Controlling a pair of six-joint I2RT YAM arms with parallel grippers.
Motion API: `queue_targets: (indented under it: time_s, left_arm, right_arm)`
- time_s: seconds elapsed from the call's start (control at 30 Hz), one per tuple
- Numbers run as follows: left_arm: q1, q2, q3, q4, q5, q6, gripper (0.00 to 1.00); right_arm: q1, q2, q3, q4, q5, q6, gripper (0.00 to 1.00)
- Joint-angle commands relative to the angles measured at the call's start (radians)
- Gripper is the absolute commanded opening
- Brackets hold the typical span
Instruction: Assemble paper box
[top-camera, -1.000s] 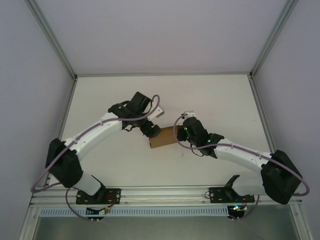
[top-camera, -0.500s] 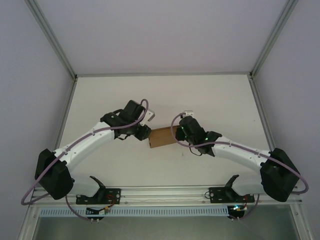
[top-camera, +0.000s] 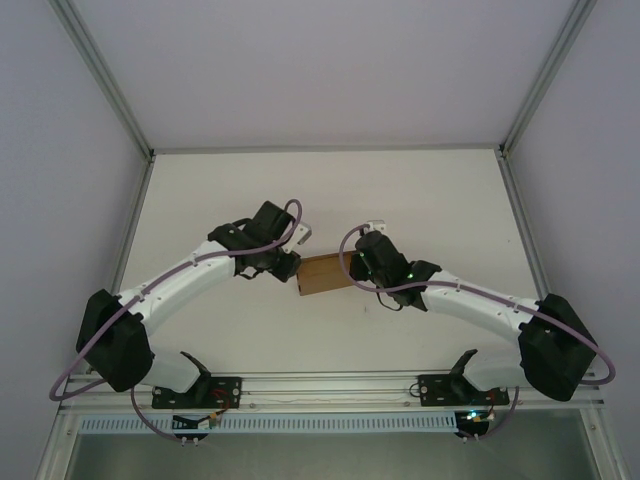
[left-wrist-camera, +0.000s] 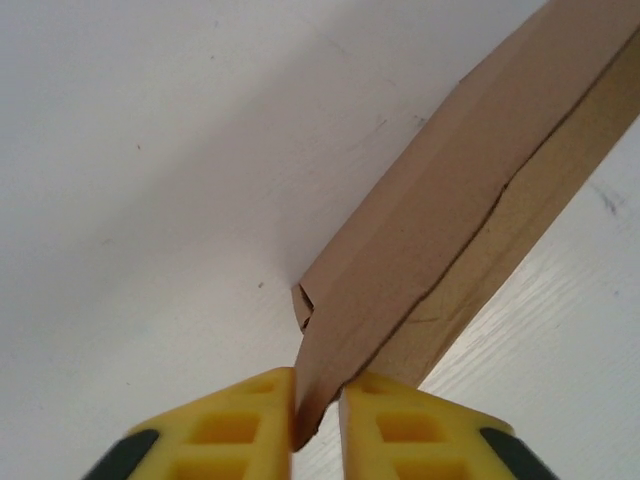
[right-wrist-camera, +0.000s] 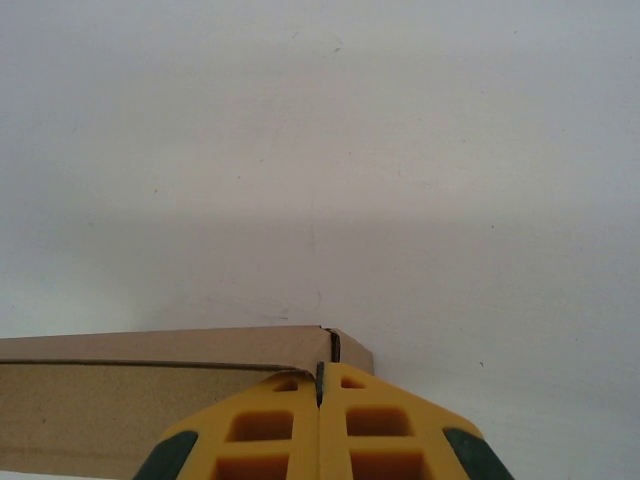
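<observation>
Kraft paper box (top-camera: 322, 273) pinched by left pincer (left-wrist-camera: 318, 388) and right pincer (right-wrist-camera: 320, 380).

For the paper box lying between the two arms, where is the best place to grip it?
Take the paper box by a thin cardboard edge at a short end, coming in sideways along its length: a single panel slips into a nearly closed grip. The left gripper pinches the left end's edge so; the right gripper seems to nip the right end's corner.

txt: none legible | labels/brands: none | nums/signs: none
</observation>
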Motion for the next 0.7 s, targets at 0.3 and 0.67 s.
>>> queue_targets:
  time_s: [0.3,0.67]
  left_arm:
    - [-0.039,0.017,-0.023,0.069,-0.040,-0.423,0.00]
    - [-0.075,0.065,-0.009,0.075,-0.151,-0.607,0.00]
  right_arm:
    - [0.094,0.060,0.043,-0.219,0.140,0.168,0.00]
    - [0.152,0.101,0.089,-0.287,0.239,0.308,0.00]
